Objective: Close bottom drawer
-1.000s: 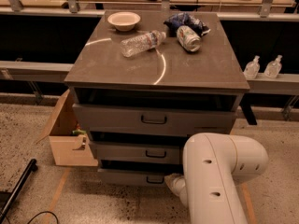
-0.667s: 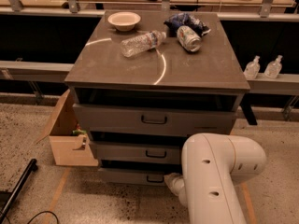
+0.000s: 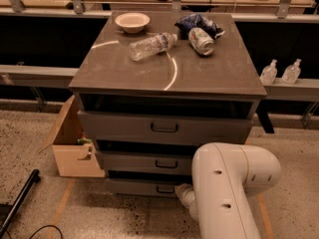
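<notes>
The grey-brown cabinet (image 3: 167, 73) has three drawers, each pulled out a little. The bottom drawer (image 3: 134, 186) is the lowest, with a short plain front and a small black bar handle (image 3: 165, 189). It stands slightly out from the cabinet. My white arm (image 3: 227, 188) fills the lower right. My gripper (image 3: 181, 195) is at the bottom drawer's front, just right of the handle, and is mostly hidden behind the arm.
On the cabinet top lie a white bowl (image 3: 132, 21), a plastic bottle (image 3: 151, 45), a can (image 3: 201, 40) and a dark bag (image 3: 197, 22). An open cardboard box (image 3: 72, 146) stands at the cabinet's left. A black pole (image 3: 17, 203) lies on the floor.
My arm has shifted slightly left, toward the bottom drawer's front. The bottom drawer is slightly further in than before.
</notes>
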`<state>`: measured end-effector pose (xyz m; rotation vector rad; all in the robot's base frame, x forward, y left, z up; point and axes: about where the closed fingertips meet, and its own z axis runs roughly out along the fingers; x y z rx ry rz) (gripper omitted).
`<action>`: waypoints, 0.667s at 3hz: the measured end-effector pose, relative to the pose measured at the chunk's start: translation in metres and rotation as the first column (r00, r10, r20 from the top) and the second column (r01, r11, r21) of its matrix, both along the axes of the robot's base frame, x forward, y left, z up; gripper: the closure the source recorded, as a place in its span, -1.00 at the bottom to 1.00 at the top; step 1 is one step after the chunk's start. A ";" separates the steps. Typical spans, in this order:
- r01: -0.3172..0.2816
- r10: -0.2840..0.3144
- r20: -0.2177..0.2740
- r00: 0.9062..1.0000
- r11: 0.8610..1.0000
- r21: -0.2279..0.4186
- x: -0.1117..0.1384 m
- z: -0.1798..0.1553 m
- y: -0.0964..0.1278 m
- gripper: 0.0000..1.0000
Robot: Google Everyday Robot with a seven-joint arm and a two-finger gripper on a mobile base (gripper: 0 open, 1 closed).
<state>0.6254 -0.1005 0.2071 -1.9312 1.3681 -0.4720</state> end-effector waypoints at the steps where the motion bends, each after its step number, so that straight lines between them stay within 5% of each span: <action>1: -0.018 0.018 -0.056 0.998 1.000 0.012 -0.027 0.022 -0.025 1.00; 2: -0.002 0.004 -0.107 0.994 1.000 0.023 -0.058 0.052 -0.052 1.00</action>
